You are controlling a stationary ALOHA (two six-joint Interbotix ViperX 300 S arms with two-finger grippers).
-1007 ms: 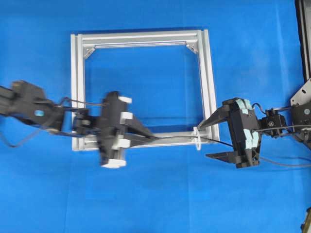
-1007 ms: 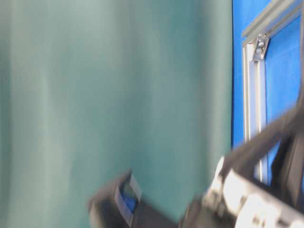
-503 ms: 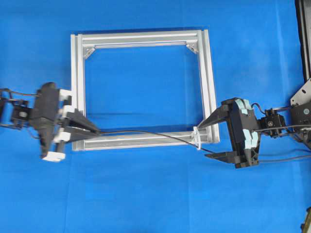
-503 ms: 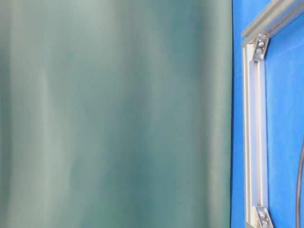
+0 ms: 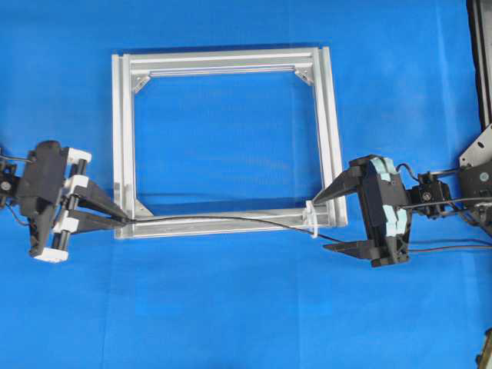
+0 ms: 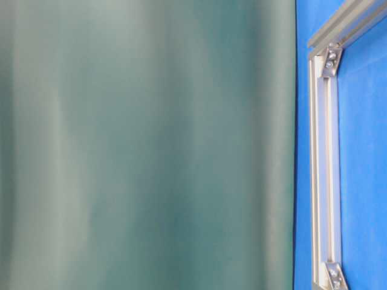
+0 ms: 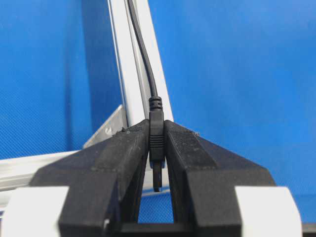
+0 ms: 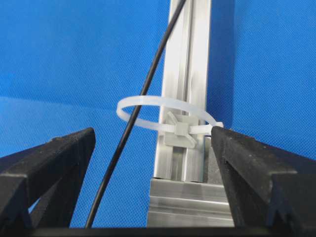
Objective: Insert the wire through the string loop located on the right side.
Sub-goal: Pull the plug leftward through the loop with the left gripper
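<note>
Left end effector pinches wire plug.

The overhead view looks straight down on the aluminium frame. The table-level view sits close, with only the frame's rail at 3 o'clock. Both wrist views look closely along their fingers at that frame's rails.

square aluminium frame lies on blue table cover.
</note>
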